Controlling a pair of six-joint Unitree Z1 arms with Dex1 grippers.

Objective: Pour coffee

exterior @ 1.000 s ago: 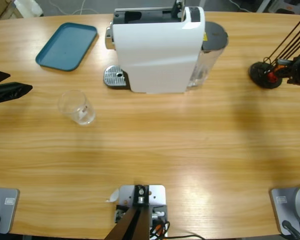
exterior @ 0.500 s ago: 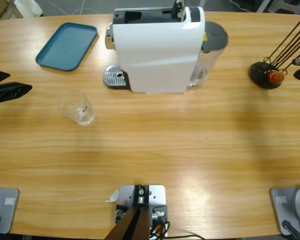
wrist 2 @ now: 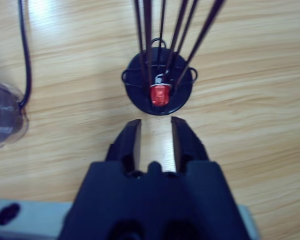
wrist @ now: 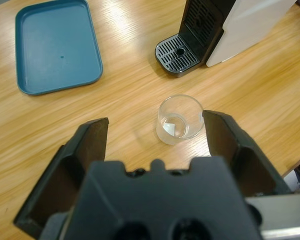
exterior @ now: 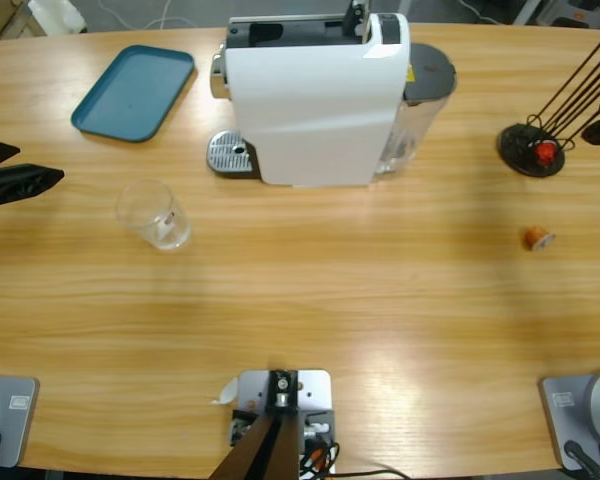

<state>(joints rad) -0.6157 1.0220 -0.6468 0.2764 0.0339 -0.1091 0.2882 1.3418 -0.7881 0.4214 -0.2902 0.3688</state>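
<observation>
A clear glass tumbler (exterior: 156, 215) stands upright on the table, left of the white coffee machine (exterior: 315, 95). No coffee is in view; the tumbler (wrist: 180, 119) looks empty. My left gripper (wrist: 155, 131) hovers short of the tumbler with its jaws wide open, and shows at the left edge (exterior: 15, 178) in the high view. My right gripper (wrist 2: 155, 126) is narrowly open, holds nothing, and points at the black capsule holder (wrist 2: 160, 87).
A red capsule (exterior: 546, 152) sits in the wire capsule holder (exterior: 528, 150). An orange capsule (exterior: 536, 238) lies loose on the table at the right. A blue tray (exterior: 135, 92) lies at the back left. The machine's drip tray (exterior: 230, 153) faces left.
The right gripper has drawn back from the capsule holder toward the right edge. An orange capsule now lies on the table in front of the holder. The left arm has not moved.
</observation>
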